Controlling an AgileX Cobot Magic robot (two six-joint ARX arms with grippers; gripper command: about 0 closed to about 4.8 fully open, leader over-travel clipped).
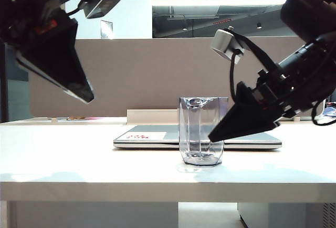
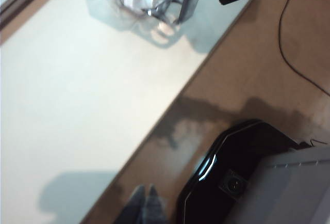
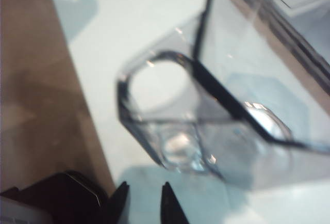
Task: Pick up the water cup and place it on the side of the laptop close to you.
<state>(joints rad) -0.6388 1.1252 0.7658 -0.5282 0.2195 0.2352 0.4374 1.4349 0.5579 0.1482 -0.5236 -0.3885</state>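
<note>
Nearest to the viewer, the front edge of a white table [image 1: 79, 175] runs across the exterior view; on it, a little right of centre, the water cup [image 1: 201, 131] stands upright, a clear grey-tinted mug with a faceted base; it sits on the table just in front of the laptop [image 1: 152, 138], on the near side. Beside the cup's right flank, the right gripper [image 1: 215, 136] points down and leftward, its dark tip at or just beside the cup's lower wall; whether it touches cannot be told; in the right wrist view its two fingertips [image 3: 122, 195] stand a little apart with nothing between them, just short of the cup's loop handle [image 3: 154, 87]. Behind the cup, the closed silver laptop lies flat, a white-and-red sticker [image 1: 144, 135] on its left corner. Up at the left, well clear of the table, the left gripper [image 1: 86, 97] hangs in the air, its fingers pressed together and holding nothing. Farthest back, a beige partition [image 1: 147, 75] spans the desk.
</note>
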